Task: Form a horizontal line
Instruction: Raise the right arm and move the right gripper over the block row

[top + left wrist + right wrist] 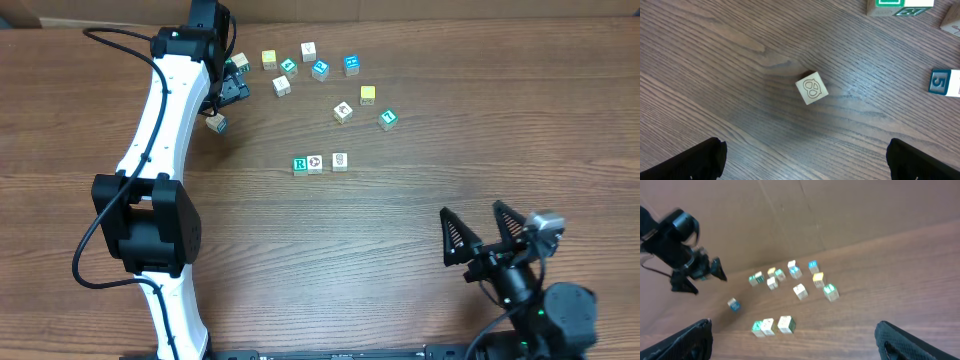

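Note:
The horizontal line [316, 162] is a short row of three cubes mid-table: a green R cube [300, 164], one touching it, and a third [340, 160] a small gap to the right. The right wrist view shows this row [771, 326] too. A loose cube [216, 123] lies at the left; in the left wrist view it [812, 88] shows a pretzel-like drawing. My left gripper [228, 95] hovers open above it, its fingers [695, 160] wide apart around bare wood. My right gripper [470, 208] stands open and holds nothing near the front right.
Several loose cubes lie at the back: white ones [282, 86], teal-faced ones [320, 69] and yellow ones [368, 94]. A blue cube with a 5 [942, 82] lies right of the pretzel cube. The left arm [165, 110] stretches along the table's left side.

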